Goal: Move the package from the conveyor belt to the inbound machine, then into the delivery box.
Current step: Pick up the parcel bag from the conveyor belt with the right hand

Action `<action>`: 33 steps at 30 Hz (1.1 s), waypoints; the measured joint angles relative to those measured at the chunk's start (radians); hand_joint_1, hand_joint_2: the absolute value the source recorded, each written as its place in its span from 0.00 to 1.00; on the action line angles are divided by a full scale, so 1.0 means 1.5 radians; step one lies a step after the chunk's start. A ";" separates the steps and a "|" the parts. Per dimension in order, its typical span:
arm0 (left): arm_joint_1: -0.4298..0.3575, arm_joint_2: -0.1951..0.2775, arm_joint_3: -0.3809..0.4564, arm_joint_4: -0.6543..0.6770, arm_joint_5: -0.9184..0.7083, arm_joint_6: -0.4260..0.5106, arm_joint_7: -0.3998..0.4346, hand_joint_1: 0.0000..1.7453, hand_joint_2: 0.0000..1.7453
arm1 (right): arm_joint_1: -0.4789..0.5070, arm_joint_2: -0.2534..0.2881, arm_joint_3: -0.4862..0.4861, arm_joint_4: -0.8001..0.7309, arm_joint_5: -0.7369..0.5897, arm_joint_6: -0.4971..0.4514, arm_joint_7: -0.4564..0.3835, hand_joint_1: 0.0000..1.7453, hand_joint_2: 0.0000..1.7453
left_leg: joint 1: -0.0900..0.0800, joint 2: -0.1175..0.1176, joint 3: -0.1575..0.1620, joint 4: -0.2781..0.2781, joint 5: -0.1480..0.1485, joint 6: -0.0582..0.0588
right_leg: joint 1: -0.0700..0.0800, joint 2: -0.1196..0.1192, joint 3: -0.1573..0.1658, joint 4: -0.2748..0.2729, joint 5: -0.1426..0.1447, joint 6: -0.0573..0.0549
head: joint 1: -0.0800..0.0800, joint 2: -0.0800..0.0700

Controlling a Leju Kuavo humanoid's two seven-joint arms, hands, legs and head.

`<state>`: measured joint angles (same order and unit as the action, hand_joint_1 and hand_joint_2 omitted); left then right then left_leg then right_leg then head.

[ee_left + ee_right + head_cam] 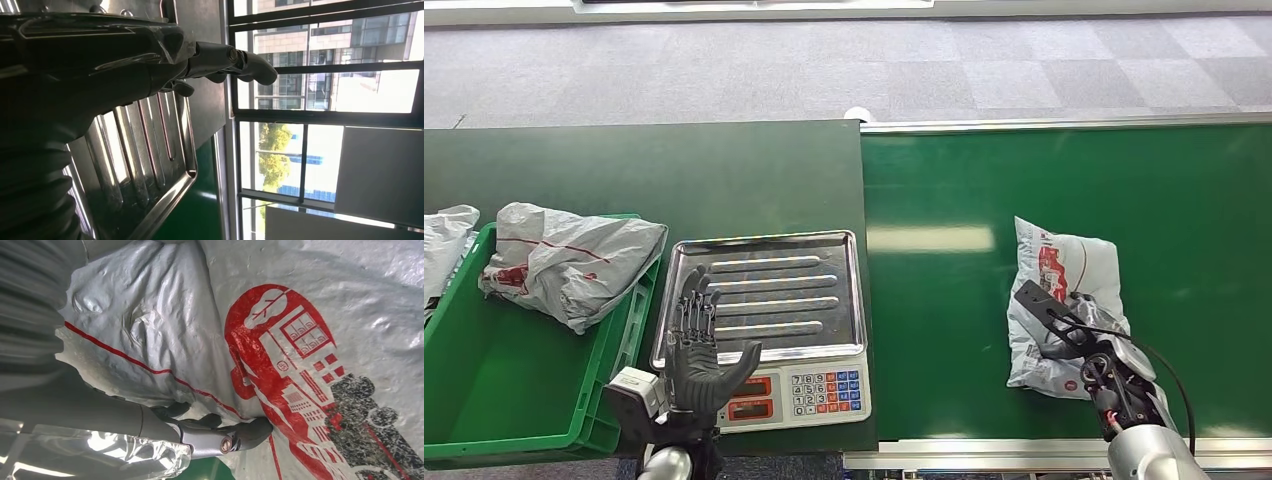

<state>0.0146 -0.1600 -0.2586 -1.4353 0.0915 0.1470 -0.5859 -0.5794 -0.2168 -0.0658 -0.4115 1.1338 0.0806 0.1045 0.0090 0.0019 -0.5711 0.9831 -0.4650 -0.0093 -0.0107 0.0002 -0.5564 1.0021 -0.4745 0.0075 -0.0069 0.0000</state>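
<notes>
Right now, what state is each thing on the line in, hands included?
Package: lying on the conveyor belt, under the right hand.
Right hand: on the package, grip unclear.
Left hand: open, holding nothing, over the scale.
Scale tray: bare.
Green crate: one grey package draped over its rim.

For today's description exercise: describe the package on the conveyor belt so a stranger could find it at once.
Find the conveyor belt, the brighter green surface right of the scale. The package lies there, a crumpled grey-white bag with red print, under the right hand. Unlike the similar bag on the green bin, it lies flat on the belt.
</notes>
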 joint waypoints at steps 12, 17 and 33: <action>0.000 0.005 0.001 0.008 0.008 0.007 0.000 0.00 1.00 | -0.010 -0.004 0.002 0.005 -0.011 0.013 -0.025 1.00 1.00 | 0.000 0.000 0.001 0.000 0.000 0.000 | 0.000 0.000 0.001 0.000 0.000 0.000 | 0.000 0.000; 0.005 0.005 0.001 0.005 0.009 0.016 -0.001 0.00 1.00 | -0.012 -0.002 0.002 0.003 -0.032 -0.047 -0.070 1.00 1.00 | 0.000 0.000 0.001 0.000 0.000 0.000 | 0.000 0.000 0.001 0.000 0.000 0.000 | 0.000 0.000; 0.034 0.004 0.010 -0.025 0.007 0.029 -0.024 0.00 1.00 | 0.104 0.079 -0.054 -0.357 -0.366 -0.277 -0.347 1.00 1.00 | 0.000 -0.001 -0.003 0.000 0.000 0.000 | 0.000 -0.002 -0.002 0.000 -0.001 0.000 | 0.000 0.000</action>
<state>0.0658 -0.1537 -0.2434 -1.4734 0.1019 0.1899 -0.6219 -0.4234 -0.0982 -0.1469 -0.9475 0.5853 -0.3343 -0.4167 0.0092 0.0001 -0.5754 0.9831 -0.4652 -0.0095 -0.0103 -0.0023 -0.5596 1.0023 -0.4755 0.0081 -0.0069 0.0000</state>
